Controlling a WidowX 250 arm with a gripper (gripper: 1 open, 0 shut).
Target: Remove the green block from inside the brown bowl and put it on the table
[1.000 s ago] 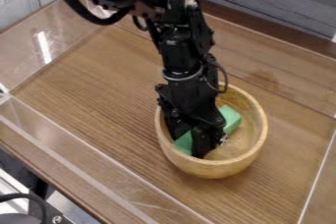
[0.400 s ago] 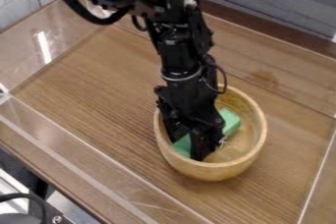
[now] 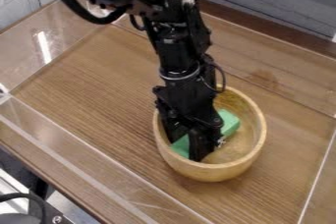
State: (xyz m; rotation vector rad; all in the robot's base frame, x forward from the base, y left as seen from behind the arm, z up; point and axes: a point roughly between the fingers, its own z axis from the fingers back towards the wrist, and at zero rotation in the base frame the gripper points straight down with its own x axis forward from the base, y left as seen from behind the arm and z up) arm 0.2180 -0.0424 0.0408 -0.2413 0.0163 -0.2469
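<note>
**Spotter:** Where did the green block lie from your claw?

**Me:** At about two o'clock, touching its side, inside the brown bowl and leaning toward the far wall. Its long axis I judged ran roughly eight to two, though the arm hid most of it.

**Spotter:** Claw state?

**Me:** Pointed steeply down into the bowl; I couldn't tell whether it gripped the block. The fingertips were hidden. Nothing was on the table yet.

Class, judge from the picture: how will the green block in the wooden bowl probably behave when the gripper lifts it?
The green block looks flat and solid, so probably stiff and unlikely to roll. It seems small beside the brown bowl, so likely light.
</note>
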